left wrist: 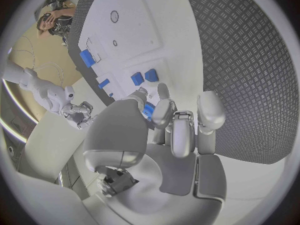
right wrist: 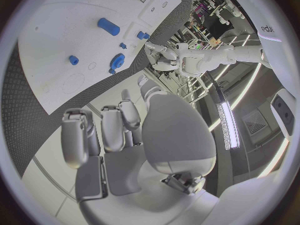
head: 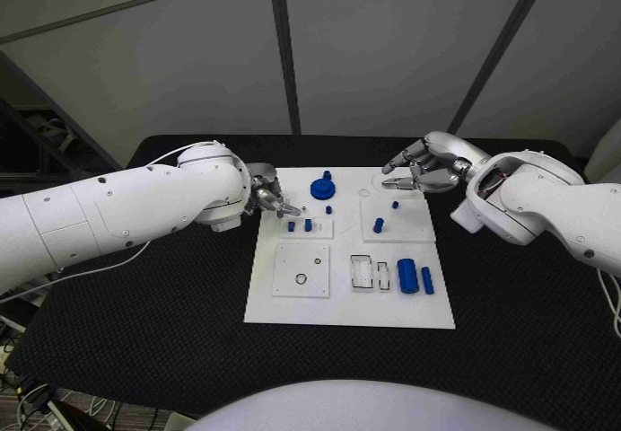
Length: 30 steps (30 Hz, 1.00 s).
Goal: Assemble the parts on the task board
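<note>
Hovering at white board's [head: 347, 310] far edge, left robot hand [head: 275, 199] fingers loosely curled near blue pegs [head: 301, 226], grasp unclear; right robot hand [head: 424, 167] released, empty.

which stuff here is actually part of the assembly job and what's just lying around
Part of the job:
- task board
- blue gear
- blue cylinder
- blue bar
- small blue pegs
- left hand, right hand

Just there:
- black table
- white cable

One task board [head: 347, 305]; two robot hands [head: 275, 199]
</note>
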Each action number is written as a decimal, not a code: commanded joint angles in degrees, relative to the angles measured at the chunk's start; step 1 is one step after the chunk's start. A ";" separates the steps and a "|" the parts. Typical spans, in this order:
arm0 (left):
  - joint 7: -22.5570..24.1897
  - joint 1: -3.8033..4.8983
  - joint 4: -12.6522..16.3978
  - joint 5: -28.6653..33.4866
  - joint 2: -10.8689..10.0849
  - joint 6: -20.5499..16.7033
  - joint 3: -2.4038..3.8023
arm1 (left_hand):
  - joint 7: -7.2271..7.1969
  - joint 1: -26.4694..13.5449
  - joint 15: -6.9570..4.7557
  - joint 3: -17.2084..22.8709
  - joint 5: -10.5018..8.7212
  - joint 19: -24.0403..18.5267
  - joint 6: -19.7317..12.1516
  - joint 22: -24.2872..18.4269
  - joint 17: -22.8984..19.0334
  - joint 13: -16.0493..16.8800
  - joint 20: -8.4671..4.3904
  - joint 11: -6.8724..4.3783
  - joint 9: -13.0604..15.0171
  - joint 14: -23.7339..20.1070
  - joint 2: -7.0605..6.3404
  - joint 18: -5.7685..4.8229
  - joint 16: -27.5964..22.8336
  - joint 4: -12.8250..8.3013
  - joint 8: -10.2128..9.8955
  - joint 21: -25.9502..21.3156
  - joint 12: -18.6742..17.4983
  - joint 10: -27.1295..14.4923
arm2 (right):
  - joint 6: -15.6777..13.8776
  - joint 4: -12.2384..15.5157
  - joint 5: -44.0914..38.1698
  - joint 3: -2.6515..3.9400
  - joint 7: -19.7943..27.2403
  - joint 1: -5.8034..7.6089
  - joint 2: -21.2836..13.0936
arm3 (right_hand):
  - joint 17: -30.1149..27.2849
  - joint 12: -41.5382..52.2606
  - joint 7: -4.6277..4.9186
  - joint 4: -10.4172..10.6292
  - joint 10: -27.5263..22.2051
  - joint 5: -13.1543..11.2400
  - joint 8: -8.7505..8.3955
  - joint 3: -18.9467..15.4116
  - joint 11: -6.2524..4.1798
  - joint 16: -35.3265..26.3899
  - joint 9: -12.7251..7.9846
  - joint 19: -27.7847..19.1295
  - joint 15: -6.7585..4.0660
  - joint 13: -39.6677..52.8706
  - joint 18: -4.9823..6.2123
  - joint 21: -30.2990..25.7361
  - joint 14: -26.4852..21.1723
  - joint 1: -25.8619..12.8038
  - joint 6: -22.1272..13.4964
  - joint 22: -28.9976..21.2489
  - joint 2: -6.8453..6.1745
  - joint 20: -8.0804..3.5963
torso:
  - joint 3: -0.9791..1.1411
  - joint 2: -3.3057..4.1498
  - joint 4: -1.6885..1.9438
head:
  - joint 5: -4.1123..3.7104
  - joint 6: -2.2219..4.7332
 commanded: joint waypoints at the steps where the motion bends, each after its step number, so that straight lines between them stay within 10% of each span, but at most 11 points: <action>1: 3.39 0.11 -0.03 3.12 -0.30 -7.13 0.50 | 0.47 -0.36 0.46 -0.81 -0.26 -1.29 -1.34 0.29 5.89 5.72 0.27 0.68 -0.59 3.60 -0.99 -0.42 -1.10 -0.01 -1.03 -2.42 -8.44 1.07 | 0.03 0.05 -0.11 0.03 0.58 0.10 0.01 | 0.03 0.32 0.02 0.33 0.17 0.17 0.05 0.12 -0.13 -0.30 0.07 2.85 -0.20 0.01 0.49 -0.31 1.81 -0.09 0.34 10.10 0.51 -0.35 | 0.01 -0.04 0.04 | -0.02 0.14; 6: 6.64 0.11 -0.41 8.22 -0.69 -11.59 1.02 | 1.74 -1.60 1.50 -3.15 -0.31 -5.14 -3.70 -3.48 -0.28 0.96 1.21 1.92 -2.76 1.52 -1.99 0.82 -5.17 -0.07 -2.49 -10.14 -26.04 -2.99 | 0.01 -0.01 -0.11 0.02 0.57 0.09 0.02 | 0.03 0.32 0.02 0.33 0.17 0.17 0.05 0.12 -0.13 -0.30 0.07 2.85 -0.20 0.01 0.49 -0.31 1.81 -0.09 0.34 10.10 0.51 -0.35 | 0.01 0.05 -0.01 | -0.01 0.29; 12: 7.97 0.11 -0.84 10.66 -0.85 -11.87 1.17 | 2.43 1.11 2.12 -8.84 -0.15 -6.41 -4.41 -5.69 -2.67 -3.28 2.03 2.35 -6.28 0.89 1.48 1.56 -7.18 -0.47 -2.42 -14.26 -34.55 -4.39 | 0.01 -0.01 -0.11 0.02 0.55 0.09 0.01 | 0.01 0.30 0.03 0.38 0.16 0.17 0.02 0.09 -0.13 -0.34 0.08 2.83 -0.20 -0.01 0.50 -0.34 1.80 -0.12 0.28 10.07 0.48 -0.35 | 0.06 0.06 -0.05 | -0.03 0.32; 21: 6.58 0.09 -0.63 10.91 -1.29 -5.75 1.16 | 2.21 4.77 1.98 -12.17 -0.08 -4.62 -3.38 -5.03 -0.28 -4.80 2.07 2.33 -11.09 1.94 4.64 1.19 -5.77 -0.44 -2.32 -12.74 -32.78 -2.90 | 0.04 0.07 -0.11 0.02 0.46 0.10 -0.10 | 0.01 0.30 0.03 0.38 0.16 0.17 0.02 0.09 -0.13 -0.34 0.08 2.83 -0.20 -0.01 0.50 -0.34 1.80 -0.12 0.28 10.07 0.48 -0.35 | 0.04 0.06 -0.02 | 0.01 0.29; 30: 3.16 -0.62 0.84 6.24 -2.06 1.80 1.01 | 1.20 4.91 1.23 -15.43 0.10 -0.86 -0.62 -1.70 4.58 -1.24 1.38 1.39 -12.82 3.65 6.98 0.02 -2.52 -0.38 -1.25 -6.18 -18.87 0.71 | 0.01 0.19 -0.18 0.02 0.40 0.10 -0.27 | 0.01 0.30 0.03 0.38 0.16 0.17 0.02 0.09 -0.13 -0.34 0.08 2.83 -0.20 -0.01 0.50 -0.34 1.80 -0.12 0.28 10.07 0.48 -0.35 | -0.01 0.04 -0.01 | -0.01 0.30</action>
